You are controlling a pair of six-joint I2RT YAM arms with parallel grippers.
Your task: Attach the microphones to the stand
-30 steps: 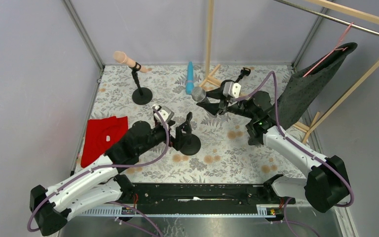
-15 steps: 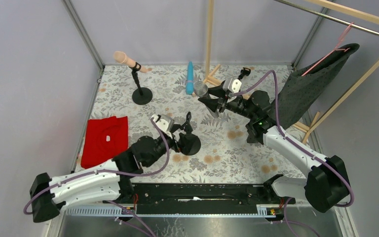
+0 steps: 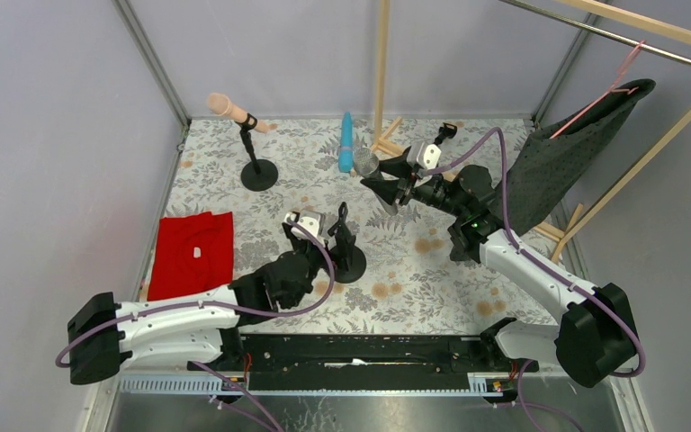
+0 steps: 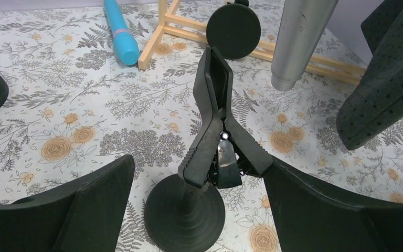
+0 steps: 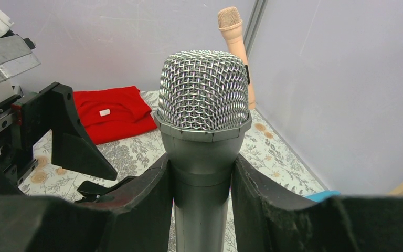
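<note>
- Top view: the right gripper (image 3: 392,187) is clamped on the silver microphone (image 3: 366,164) and holds it off the counter (image 3: 432,297). Its mesh head points to the far left, close to the blue microphone.
- Top view: the blue microphone (image 3: 347,142) lies flat on the counter near the back wall, beside the wooden frame (image 3: 381,72).
- Top view: the pink microphone (image 3: 229,109) sits clipped in the far stand (image 3: 257,166), tilted, at the back left.
- Top view: the left gripper (image 3: 338,232) is at the near stand (image 3: 349,263), mid-counter. A red cloth (image 3: 193,254) lies to the left, well apart.
- Left wrist view: the left gripper (image 4: 199,164) is spread wide, one finger on each side of the near stand (image 4: 184,215). The fingers (image 4: 84,210) do not touch it. The stand's clip (image 4: 214,121) is upright and holds nothing.
- Left wrist view: the handle of the silver microphone (image 4: 301,39) hangs beyond the clip, and the blue microphone (image 4: 119,34) lies further back to the left.
- Right wrist view: the right gripper (image 5: 202,181) presses both fingers (image 5: 147,197) against the silver microphone (image 5: 203,89) just under its mesh head.
- Right wrist view: the pink microphone (image 5: 233,47) stands behind by the wall, and the red cloth (image 5: 113,113) lies to the left.
</note>
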